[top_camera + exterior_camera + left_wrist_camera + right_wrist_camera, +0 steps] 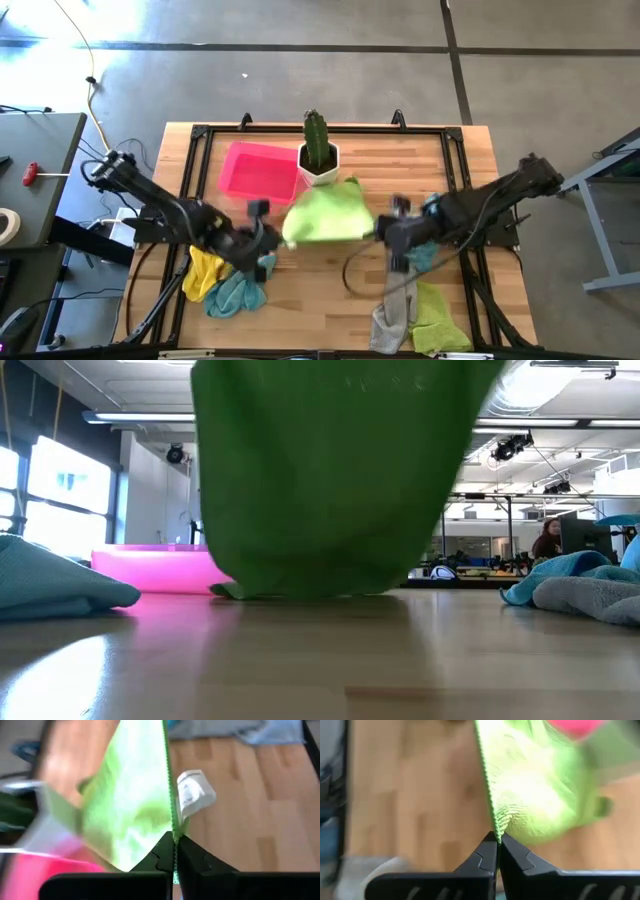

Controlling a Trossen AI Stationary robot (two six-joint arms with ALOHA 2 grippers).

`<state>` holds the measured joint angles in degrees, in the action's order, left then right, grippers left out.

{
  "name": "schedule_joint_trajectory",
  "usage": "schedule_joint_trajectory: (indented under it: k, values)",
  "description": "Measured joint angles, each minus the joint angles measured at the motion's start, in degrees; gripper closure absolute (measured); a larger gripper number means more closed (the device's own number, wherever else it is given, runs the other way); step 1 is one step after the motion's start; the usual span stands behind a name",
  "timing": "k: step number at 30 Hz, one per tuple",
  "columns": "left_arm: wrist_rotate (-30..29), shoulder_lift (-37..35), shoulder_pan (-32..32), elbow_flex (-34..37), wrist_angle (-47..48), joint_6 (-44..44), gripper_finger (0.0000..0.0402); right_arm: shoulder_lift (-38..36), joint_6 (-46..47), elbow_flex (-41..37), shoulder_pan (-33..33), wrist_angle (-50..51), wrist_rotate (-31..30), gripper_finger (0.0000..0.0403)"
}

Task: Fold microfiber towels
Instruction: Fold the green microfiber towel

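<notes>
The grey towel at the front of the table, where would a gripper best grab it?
Probably at its near end, coming straight down from above. The grey towel lies bunched on the table with a lime towel beside it, so that end looks freest. Both grippers are busy pinching another lime towel.

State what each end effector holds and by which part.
Both grip one lime green towel by its stitched edge: the left end effector near the label, the right end effector opposite.

A: Where was free room on the table [330, 285]?
B: In front, the bare wood between the two cloth piles [225, 285] [415, 315].
A: And what stood in the way?
B: Behind, the pink tray [258, 170] and the cactus pot [319, 150]; the hanging lime towel [325, 212] filled the middle.
</notes>
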<state>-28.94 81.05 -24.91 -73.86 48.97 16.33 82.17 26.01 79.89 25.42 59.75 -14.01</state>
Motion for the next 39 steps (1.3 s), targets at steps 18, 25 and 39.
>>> schedule_joint_trajectory:
  k: [18,25,39]
  values:
    - [23.24,15.61,-2.83,2.28,-16.79,5.42,0.0401,11.35,2.2,-6.81,5.1,-11.73,17.92,0.0403]
    - [37.23,14.52,-0.24,2.27,-20.93,6.01,0.0401,10.5,-0.89,-6.81,5.12,-12.09,19.72,0.0403]
    - [21.79,14.61,6.36,2.31,-3.75,5.58,0.0401,10.75,-10.56,-13.62,-2.58,-13.53,11.69,0.0403]
